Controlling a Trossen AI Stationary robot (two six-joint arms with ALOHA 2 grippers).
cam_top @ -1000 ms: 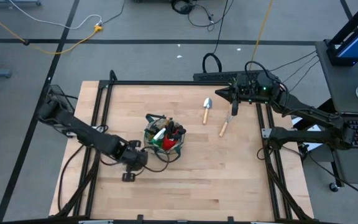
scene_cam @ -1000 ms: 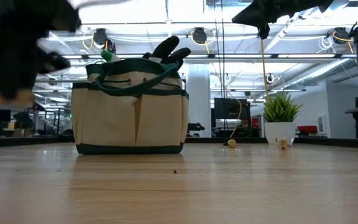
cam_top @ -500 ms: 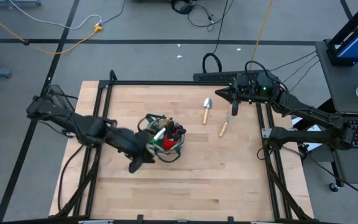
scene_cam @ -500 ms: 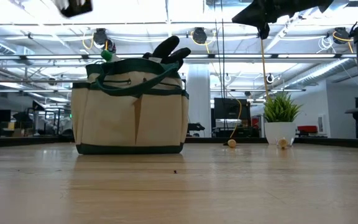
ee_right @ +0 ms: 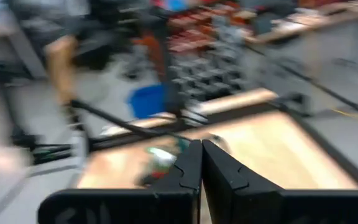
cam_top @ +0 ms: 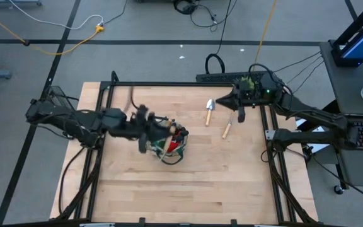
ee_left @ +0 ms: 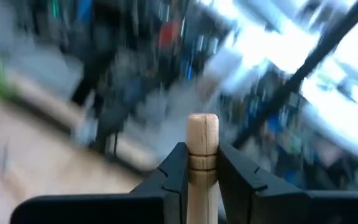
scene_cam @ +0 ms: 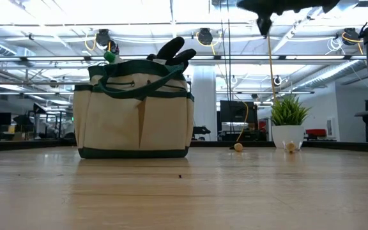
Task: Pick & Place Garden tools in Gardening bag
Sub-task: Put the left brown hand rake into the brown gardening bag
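The tan gardening bag point(cam_top: 167, 144) point(scene_cam: 133, 108) stands on its base on the wooden table, left of centre. A red-and-black glove point(cam_top: 176, 133) point(scene_cam: 174, 48) and a green-and-white item point(cam_top: 161, 136) stick out of its top. My left gripper point(cam_top: 146, 128) point(ee_left: 202, 155) is up in the air at the bag's left side, shut on a wooden-handled tool. A trowel and a tined hand tool lie flat on the table at the far right. My right gripper point(cam_top: 221, 98) point(ee_right: 201, 149) point(scene_cam: 264, 13) hovers high beside them, shut and empty. My left gripper pinches the tool's light wooden handle point(ee_left: 202, 171) between its two fingers, close to the handle's rounded free end point(ee_left: 202, 124), which sticks out past the fingertips. The tool is lifted clear of the table. The rest of the tool is out of the wrist picture.
A small potted plant point(scene_cam: 289, 118) stands at the table's far right. A black frame rail point(cam_top: 169, 84) runs around the table. Bare wood point(cam_top: 188, 189) lies between the bag and the near edge.
My left gripper has risen from the table near the bag's near-left side, carrying the wooden-handled tool. It has swung toward the far edge and the bag's top, tipping from pointing down to about level. It has left the low view upward. The bag has stayed put.
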